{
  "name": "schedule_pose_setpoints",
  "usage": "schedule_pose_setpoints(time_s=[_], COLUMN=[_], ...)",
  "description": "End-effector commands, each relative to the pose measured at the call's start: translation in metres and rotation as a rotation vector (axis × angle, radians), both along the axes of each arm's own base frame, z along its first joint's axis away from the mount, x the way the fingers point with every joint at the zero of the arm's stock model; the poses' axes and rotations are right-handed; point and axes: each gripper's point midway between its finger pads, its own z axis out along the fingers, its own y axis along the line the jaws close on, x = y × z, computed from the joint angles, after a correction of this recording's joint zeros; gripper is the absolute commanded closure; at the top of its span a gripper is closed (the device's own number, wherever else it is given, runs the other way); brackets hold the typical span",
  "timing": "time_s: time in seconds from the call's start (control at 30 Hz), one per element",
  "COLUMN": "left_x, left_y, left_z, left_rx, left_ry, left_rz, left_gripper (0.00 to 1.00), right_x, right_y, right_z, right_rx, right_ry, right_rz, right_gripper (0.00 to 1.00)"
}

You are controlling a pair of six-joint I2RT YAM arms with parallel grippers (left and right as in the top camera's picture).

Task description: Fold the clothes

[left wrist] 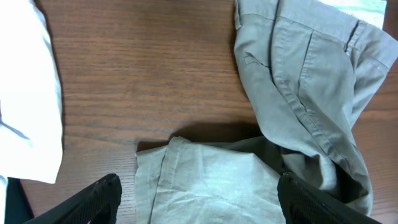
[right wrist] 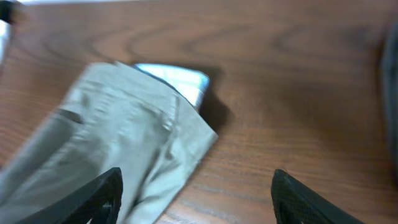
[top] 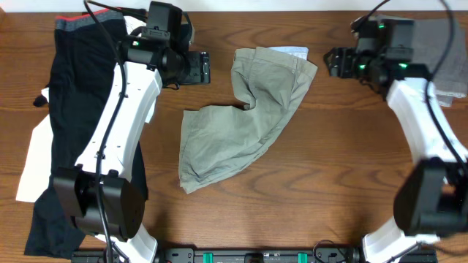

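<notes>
leg hem point(top: 191, 174): nearest the arm bases, lying flat and spread on the table point(top: 329, 183).
the clothes point(top: 241, 124): khaki shorts, mid-table, on a diagonal with the hem near-left and the waist far-right.
fold state: look doubled lengthwise, one leg over the other. Humped crease point(top: 245, 98) partway up, so it's rough. My read is one fold in, more to do.
dark garment point(top: 73, 88): left side, under the left arm, lying over a white garment point(top: 33, 164). Apart from the shorts, probably parked out of the way.
left gripper point(top: 205, 67): fingers spread wide, nothing between them. Just beside the shorts' upper left edge, can't tell if touching. Its wrist view looks down on the folded leg edge.
right gripper point(top: 330, 62): fingers apart, empty, just right of the waist corner. Its wrist view is blurred.
waistband point(top: 281, 62): far end of the shorts, pale lining point(top: 292, 51) poking out on top.
grey garment point(top: 446, 58): far right corner, behind the right arm.
why so: the pincers flank the waist end, one per side. That suits a two-corner grab for the next fold, but it's a guess.
</notes>
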Motion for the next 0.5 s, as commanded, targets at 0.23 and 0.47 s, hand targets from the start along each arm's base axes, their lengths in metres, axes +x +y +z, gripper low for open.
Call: schedule_pose_setpoints(time_s=[0.23,0.47], left_x=[-0.002,0.0], left_y=[0.011,0.011], left_z=[-0.025,-0.038], left_rx=[0.075,0.087], left_ry=[0.045,0.075], left_rz=[0.0,0.002], left_gripper=[0.18,0.18], right_x=[0.029,0.041], right_y=[0.038,0.061], right_z=[-0.096,-0.132], right_rx=[0.065,0.108], right_ry=[0.106,0.111], right_rz=[0.001,-0.011], right_gripper=[0.27,0.41])
